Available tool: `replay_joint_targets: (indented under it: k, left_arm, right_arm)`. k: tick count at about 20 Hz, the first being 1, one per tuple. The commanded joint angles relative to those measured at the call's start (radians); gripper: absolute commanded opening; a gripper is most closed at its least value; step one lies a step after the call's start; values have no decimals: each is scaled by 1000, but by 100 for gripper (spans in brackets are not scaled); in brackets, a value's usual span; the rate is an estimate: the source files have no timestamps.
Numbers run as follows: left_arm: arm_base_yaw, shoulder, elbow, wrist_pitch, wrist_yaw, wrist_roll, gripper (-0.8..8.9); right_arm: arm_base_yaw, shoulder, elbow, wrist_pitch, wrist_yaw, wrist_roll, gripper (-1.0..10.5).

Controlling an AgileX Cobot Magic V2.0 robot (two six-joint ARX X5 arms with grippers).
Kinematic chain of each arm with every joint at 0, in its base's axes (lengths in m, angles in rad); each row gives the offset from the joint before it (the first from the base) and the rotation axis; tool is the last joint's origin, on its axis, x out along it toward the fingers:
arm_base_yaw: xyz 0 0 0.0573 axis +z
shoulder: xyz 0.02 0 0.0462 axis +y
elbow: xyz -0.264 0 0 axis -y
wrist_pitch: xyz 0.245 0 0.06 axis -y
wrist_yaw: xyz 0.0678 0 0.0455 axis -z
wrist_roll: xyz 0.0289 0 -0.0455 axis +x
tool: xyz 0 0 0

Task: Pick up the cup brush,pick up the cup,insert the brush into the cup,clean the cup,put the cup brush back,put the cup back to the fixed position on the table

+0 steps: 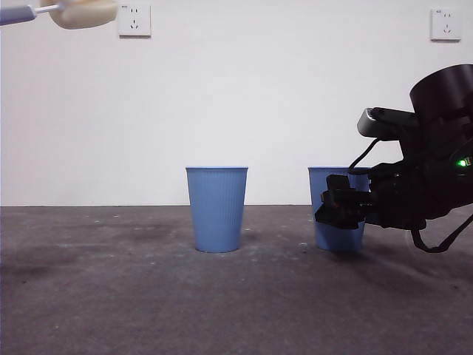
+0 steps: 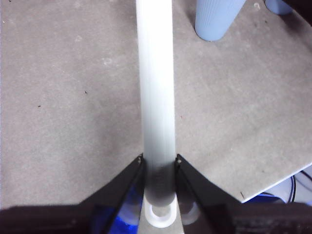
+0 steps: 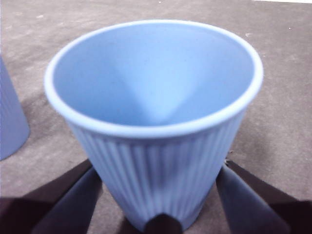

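While the grey-handled cup brush (image 2: 156,97) with cream sponge head is clamped aloft by the left gripper (image 2: 158,168), the ribbed blue plastic cup (image 3: 156,136) on the dark grey counter (image 1: 148,296) is straddled by the right gripper (image 1: 340,211), jaws apart; a second blue cup (image 1: 216,208) is stood well apart.

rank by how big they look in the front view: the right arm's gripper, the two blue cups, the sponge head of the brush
1. right gripper with its arm
2. middle cup and held cup: look alike, the second partly hidden
3. sponge head, cut off by the edge
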Motion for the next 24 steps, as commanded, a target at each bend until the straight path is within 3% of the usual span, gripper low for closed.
replay_joint_targets:
  k: [1, 5, 13, 17, 19, 21, 24]
  left_arm:
    - [2, 5, -8, -3, 3, 31, -8]
    - [2, 34, -8, -3, 3, 114, -8]
    - [-61, 181, -8, -15, -5, 228, -8]
    - [-209, 201, -8, -4, -14, 322, -8]
    - [-280, 207, -8, -5, -79, 342, -8]
    - [-333, 227, -8, -5, -137, 364, -8]
    - [-412, 271, -8, -8, -143, 386, -8]
  right_arm:
    - [1, 6, -2, -11, -22, -3, -12]
    - [2, -112, -2, -190, -56, 13, -13]
    - [70, -624, 152, -1244, -37, -231, -13]
    - [138, -668, 323, -1688, 74, -286, -13]
    - [195, -666, 378, -1844, 137, -330, -13]
    - [255, -666, 417, -1938, 224, -368, -13]
    - [339, -666, 456, -2022, 281, -426, -13]
